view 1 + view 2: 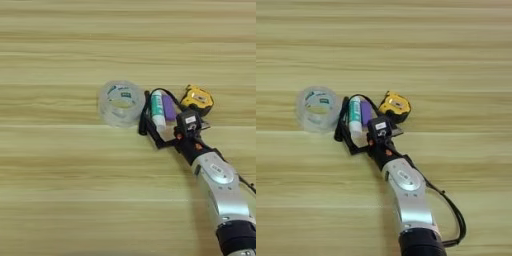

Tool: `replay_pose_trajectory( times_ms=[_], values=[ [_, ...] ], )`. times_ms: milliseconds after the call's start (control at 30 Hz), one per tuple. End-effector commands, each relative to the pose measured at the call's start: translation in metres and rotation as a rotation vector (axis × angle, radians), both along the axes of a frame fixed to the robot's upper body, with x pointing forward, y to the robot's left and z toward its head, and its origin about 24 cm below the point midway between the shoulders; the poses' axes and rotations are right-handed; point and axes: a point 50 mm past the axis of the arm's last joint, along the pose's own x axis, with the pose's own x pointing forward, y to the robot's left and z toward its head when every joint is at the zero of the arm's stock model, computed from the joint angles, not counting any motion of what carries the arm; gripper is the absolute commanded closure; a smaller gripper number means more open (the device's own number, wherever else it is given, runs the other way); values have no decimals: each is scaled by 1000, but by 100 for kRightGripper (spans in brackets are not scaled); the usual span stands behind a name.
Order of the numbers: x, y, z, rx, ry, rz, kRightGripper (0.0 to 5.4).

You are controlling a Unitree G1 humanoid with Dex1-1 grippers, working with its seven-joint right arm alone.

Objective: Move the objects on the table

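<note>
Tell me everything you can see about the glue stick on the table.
The glue stick is a small white tube with a green label band, plastic by its look, lying flat and pointing roughly away from the robot. It lies between the clear tape roll and a small purple piece, and the right gripper reaches around its near end.

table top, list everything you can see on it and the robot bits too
tape roll: one, clear, leftmost of the cluster
glue stick: one, white and green, lying right of the roll
purple piece: one, purple, against the glue stick's right side
tape measure: one, yellow and black, rightmost of the cluster
cable: one, black, looping round the glue stick's far end
table: one, light wood grain, fills the view
forearm: one, silver, entering from the bottom
tool: one, black fingers reaching the glue stick's near end
</note>
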Motion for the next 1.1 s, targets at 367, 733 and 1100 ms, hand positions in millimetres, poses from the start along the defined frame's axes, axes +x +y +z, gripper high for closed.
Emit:
replay_pose_trajectory(
  times_ms=[367, 733, 1100],
  values=[
    [16, -3, 19, -40, -92, -5, 2],
    [-2, -3, 27, -83, -119, 21, 2],
    [-7, -3, 25, -103, -103, 29, 2]
  ],
)
